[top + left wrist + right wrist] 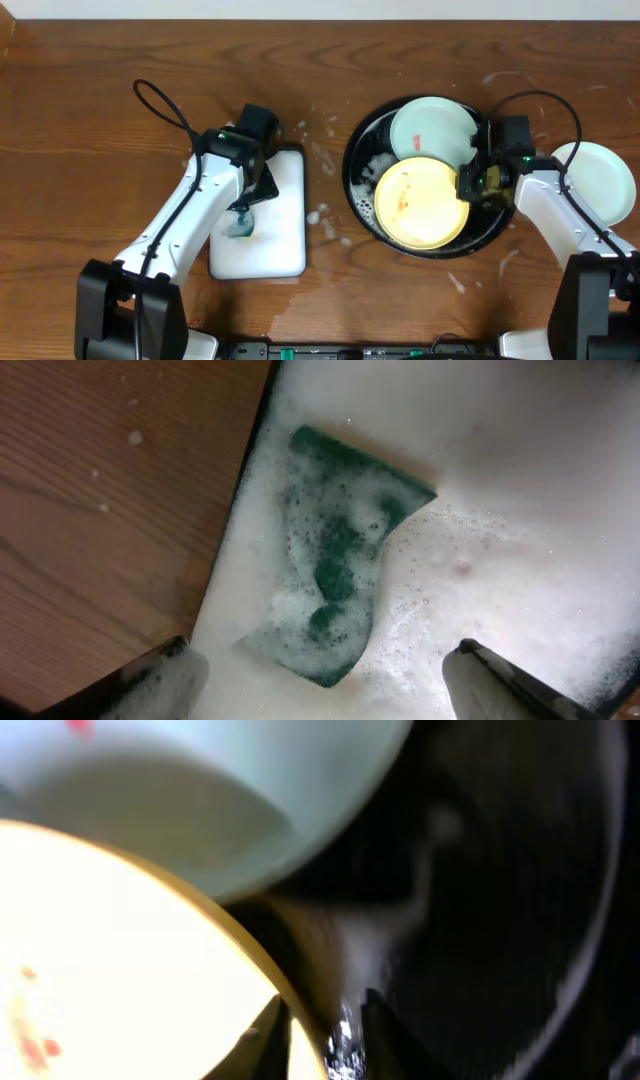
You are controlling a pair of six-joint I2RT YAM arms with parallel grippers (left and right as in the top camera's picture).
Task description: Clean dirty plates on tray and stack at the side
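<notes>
The black tray (353,172) holds a yellow plate (420,205) with red specks, tilted, and a mint plate (432,128) with a red smear behind it. Another mint plate (598,180) lies on the table at the right. My right gripper (468,186) is part open at the yellow plate's right rim. In the right wrist view its fingers (322,1020) are part open around the yellow plate's rim, with the mint plate (200,780) above it and the tray (500,870) behind. My left gripper (245,212) is open over a soapy green sponge (340,580), with its fingers (322,652) on either side and not touching it.
A black rectangular dish (285,245) full of foam lies left of the tray, and the sponge (240,226) lies in it. Foam flecks dot the wood between dish and tray (325,215). Bare wooden table (90,510) lies left of the dish.
</notes>
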